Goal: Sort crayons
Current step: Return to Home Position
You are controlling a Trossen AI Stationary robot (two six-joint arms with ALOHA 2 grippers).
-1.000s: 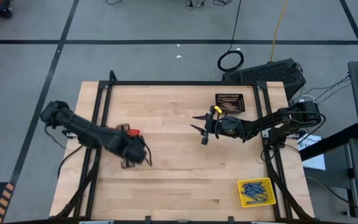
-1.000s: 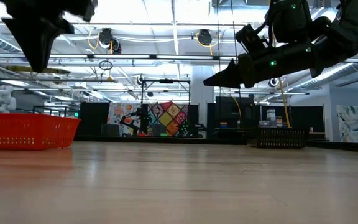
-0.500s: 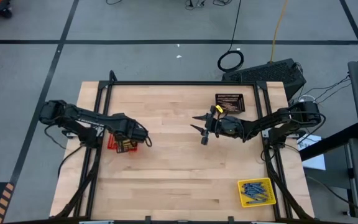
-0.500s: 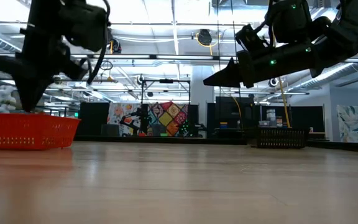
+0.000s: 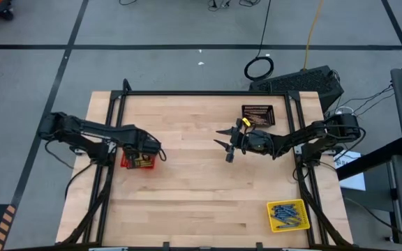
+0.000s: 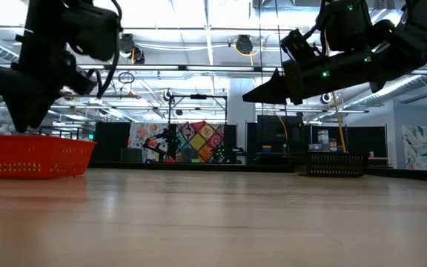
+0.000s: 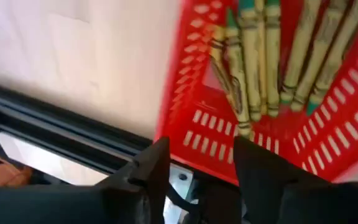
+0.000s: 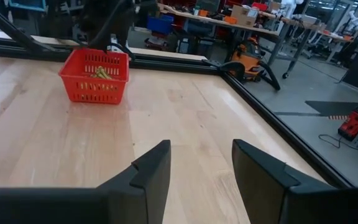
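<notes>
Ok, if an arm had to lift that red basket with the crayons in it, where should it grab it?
Probably one side wall at the rim, from straight above, one finger inside and one outside. The red basket is open-topped with thin upright mesh walls and looks wider than the open left gripper above it. Pick a wall clear of the crayons lying inside.

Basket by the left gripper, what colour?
The basket is red mesh, crayons inside; clearest in the left wrist view.
</notes>
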